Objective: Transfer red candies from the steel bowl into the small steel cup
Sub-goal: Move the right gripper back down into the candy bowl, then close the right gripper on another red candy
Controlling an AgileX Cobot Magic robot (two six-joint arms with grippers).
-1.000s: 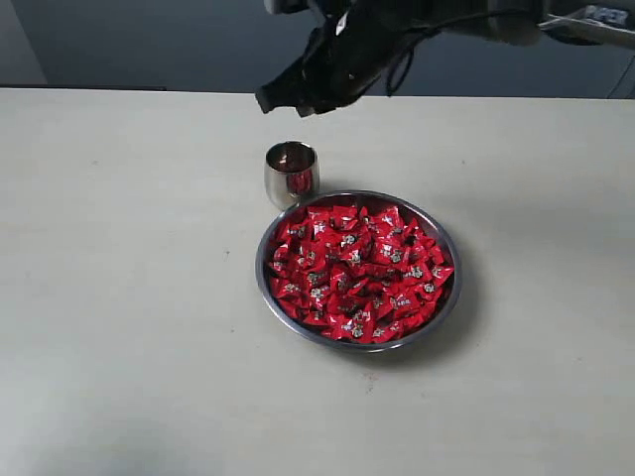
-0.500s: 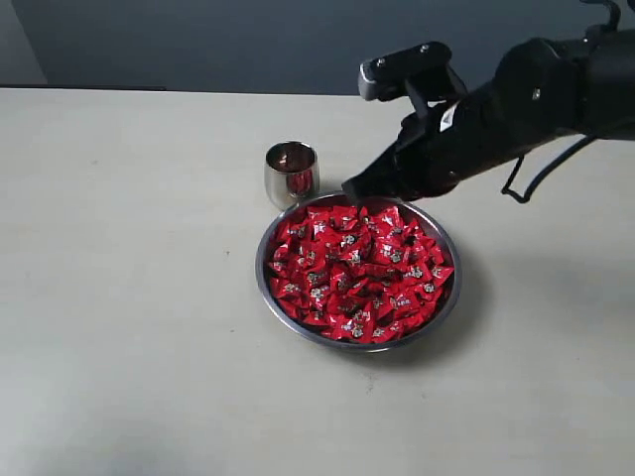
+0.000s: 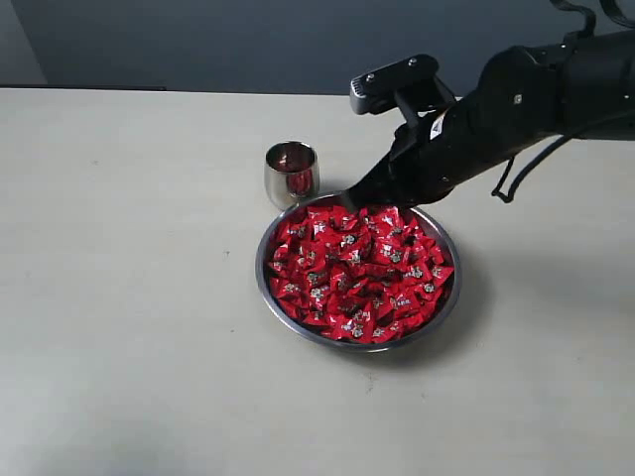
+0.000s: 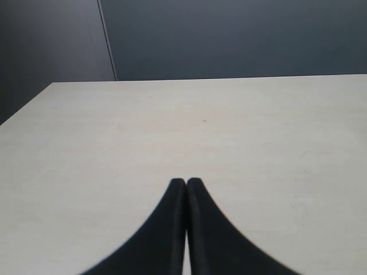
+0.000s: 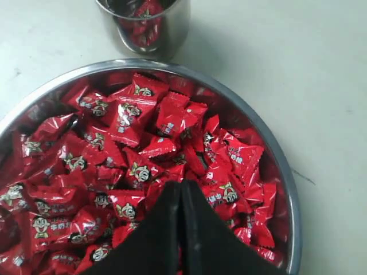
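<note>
Dozens of red candies are heaped in the steel bowl, which sits near the middle of the table. Against the earlier exterior pictures, the heap, the bowl and the small steel cup are seen unmoved. The right gripper is what has changed: a second ago it was held high above the cup, at the top of the picture. Half a second ago it had been brought down to the bowl's far rim, and since then it has barely shifted.

No shared direction is shown by the candies. The square-ish wrappers lie flat or tilted at every angle, their pale marks turned all ways, so no common long axis can be given. The bowl is round and lies level. The cup stands upright just beside the bowl's far rim, mouth upward. Red candy is seen inside it.

The right gripper is slanted down from upper right to lower left in the exterior view, its tip aimed at the candies on the cup's side. Its fingers are pressed together with nothing between them, and contact with the heap cannot be judged.

The left gripper is seen only in its own wrist view, fingers likewise pressed together over bare table.
</note>
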